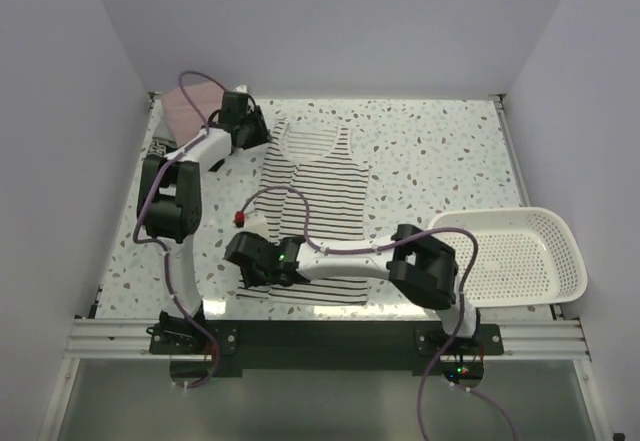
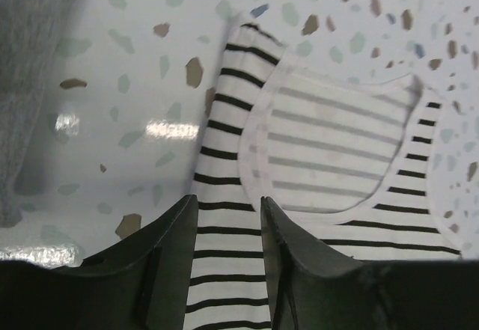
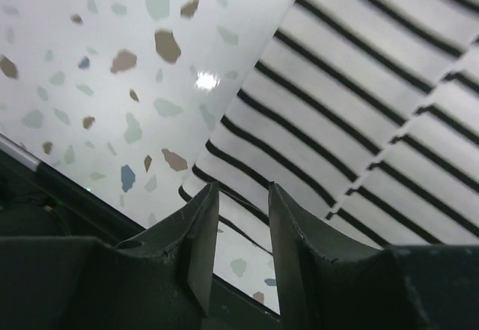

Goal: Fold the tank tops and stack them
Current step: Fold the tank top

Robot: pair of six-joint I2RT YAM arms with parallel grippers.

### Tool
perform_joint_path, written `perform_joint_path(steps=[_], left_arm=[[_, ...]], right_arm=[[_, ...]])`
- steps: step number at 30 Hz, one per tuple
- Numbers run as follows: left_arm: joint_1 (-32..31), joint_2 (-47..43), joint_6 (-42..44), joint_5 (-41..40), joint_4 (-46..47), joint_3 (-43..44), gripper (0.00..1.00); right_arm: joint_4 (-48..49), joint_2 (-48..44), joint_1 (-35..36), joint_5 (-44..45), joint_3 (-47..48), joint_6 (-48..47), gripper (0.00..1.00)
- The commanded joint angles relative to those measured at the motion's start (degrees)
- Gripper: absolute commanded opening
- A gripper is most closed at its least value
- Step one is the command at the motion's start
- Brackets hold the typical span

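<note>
Top view only: white tank top with thin black stripes (image 1: 320,201) lies flat mid-table, straps far. A dusty pink fabric top (image 1: 178,113) sits at the far-left corner, and a white perforated plastic basket (image 1: 520,251) near right on the speckled table (image 1: 440,161). Left wrist view only: left gripper (image 2: 228,209) fingers spread, left shoulder strap in the gap, unpinched. Right wrist view only: right gripper (image 3: 243,195) fingers spread over the near-left hem corner by the table edge. Count: four tops, one basket, two grippers.
</note>
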Motion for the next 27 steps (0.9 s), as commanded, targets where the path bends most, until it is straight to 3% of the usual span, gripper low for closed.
perform_joint_path(steps=[1,3,7,9,13,15,20,27], left_arm=[[-0.3,-6.7,1.9,4.4,-0.4,5.9,0.45],[-0.7,-9.4,1.0,5.7,-0.5,5.6,0.45],[-5.1,-15.0,-2.5,5.2,1.2,-1.0,0.43],[-10.6,-18.4,-2.6,0.8,0.1,-3.2,0.42],[-18.4,-26.6,-7.2,-0.6,4.8,-17.8,0.35],[-23.1,-30.9,-8.2,-0.7,7.4,-24.1,0.32],[-36.2,-35.0,-9.7,-2.2,6.1,-29.8,0.31],[-44.9,-39.4,-12.7,-2.7,6.9,-37.0,0.31]], right_arm=[[-1.3,-13.5,-7.2,3.4,-1.5,-2.3,0.38],[-2.5,-17.8,-11.1,2.9,-3.7,-3.4,0.39],[-6.6,-25.2,-27.2,-0.4,-8.2,-6.9,0.42],[-7.9,-25.7,-32.7,-3.8,-8.3,-10.1,0.42],[-7.6,-22.3,-46.5,-9.8,-7.6,-15.1,0.39],[-6.0,-18.4,-49.7,-14.7,-7.0,-17.6,0.38],[-7.6,-7.9,-54.2,-16.0,1.5,-21.0,0.33],[-6.6,0.2,-55.9,-15.0,4.3,-21.0,0.3]])
